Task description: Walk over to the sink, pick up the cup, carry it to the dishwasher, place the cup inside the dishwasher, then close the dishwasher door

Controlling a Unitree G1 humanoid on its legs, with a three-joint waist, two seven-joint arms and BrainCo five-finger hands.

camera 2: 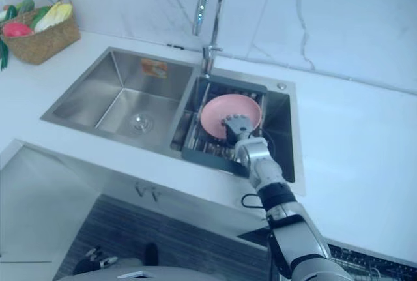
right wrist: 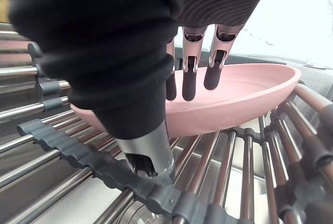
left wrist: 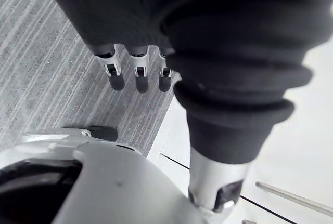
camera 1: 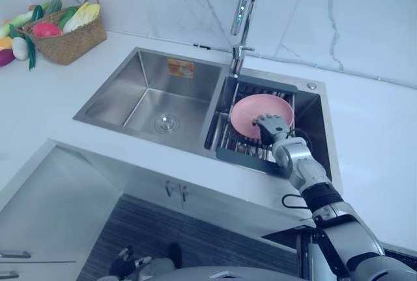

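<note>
No cup is in sight; a pink shallow bowl (camera 1: pixel 253 111) lies tilted on a dark-barred drain rack (camera 1: pixel 240 152) in the right basin of the steel sink (camera 1: pixel 148 92). My right hand (camera 1: pixel 272 126) is at the bowl's near rim. In the right wrist view its fingers (right wrist: pixel 190 76) hang fairly straight just over the inside of the bowl (right wrist: pixel 250 91), while the thumb (right wrist: pixel 148 154) sits outside, below the rim. The hand is open and not closed on the bowl. My left hand (left wrist: pixel 136 73) hangs low over the grey floor with relaxed fingers, holding nothing.
A tall chrome faucet (camera 1: pixel 244 14) rises behind the sink's divider. The left basin holds nothing but its drain (camera 1: pixel 167 122). A wicker basket (camera 1: pixel 70 38) of vegetables stands at the far left on the white counter (camera 1: pixel 371 144). A wire rack (camera 2: pixel 355 263) shows at the lower right.
</note>
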